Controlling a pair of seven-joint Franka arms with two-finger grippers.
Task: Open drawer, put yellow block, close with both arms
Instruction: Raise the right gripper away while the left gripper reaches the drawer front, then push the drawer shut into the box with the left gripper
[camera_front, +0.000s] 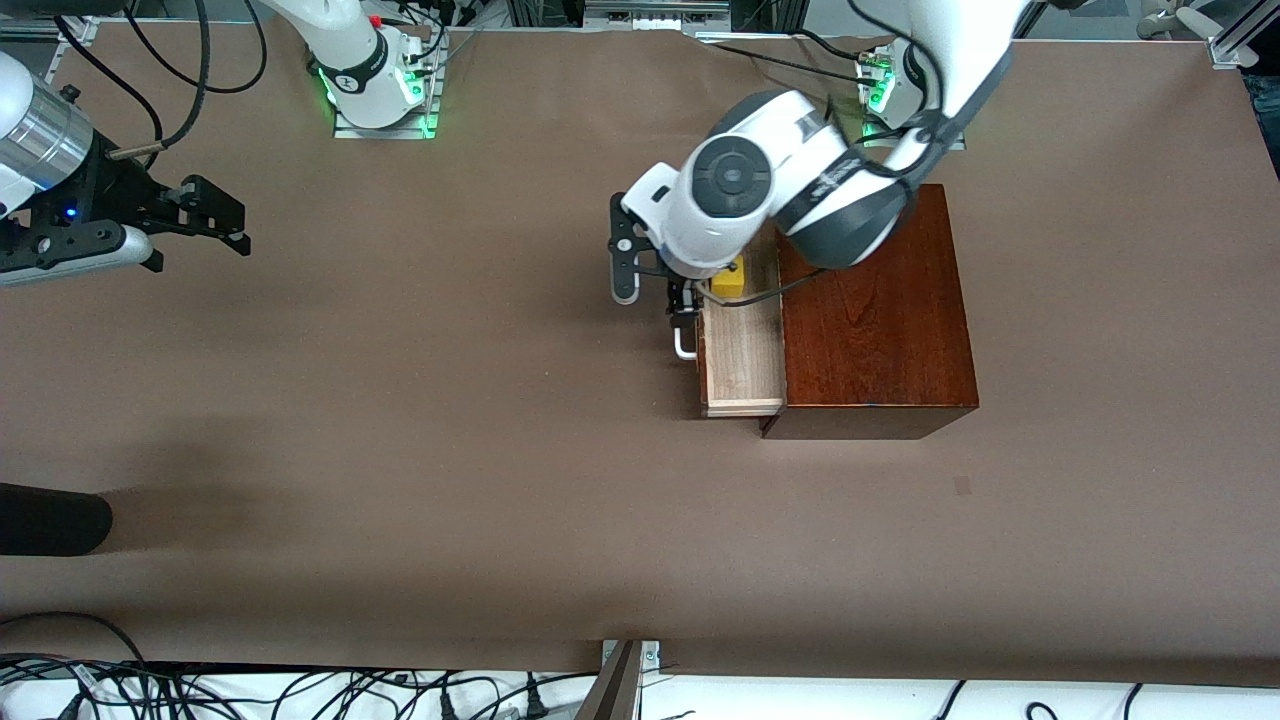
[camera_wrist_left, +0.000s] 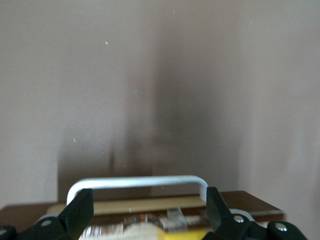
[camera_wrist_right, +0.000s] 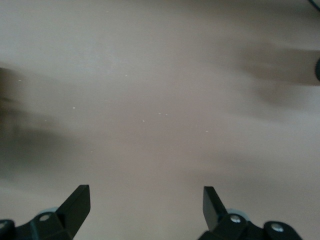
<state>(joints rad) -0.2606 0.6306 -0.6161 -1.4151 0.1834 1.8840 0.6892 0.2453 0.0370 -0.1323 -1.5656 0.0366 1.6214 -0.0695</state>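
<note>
Front view: drawer (camera_front: 742, 360) seen pulled out | yellow block (camera_front: 728, 281) lodged inside (12 o'clock end) | left hand (camera_front: 684, 300) spread over handle (camera_wrist_left: 137, 183) | right hand (camera_front: 205, 215) held released, waiting over bench (camera_front: 400, 450).

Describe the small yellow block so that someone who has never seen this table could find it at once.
Start at the glossy dark-brown wooden box toward the left arm's end of the brown table. Its pale light-wood drawer stands pulled out, and the small bright yellow cube sits inside, partly hidden under the left gripper. It is the only bright yellow thing among the browns and whites.
</note>
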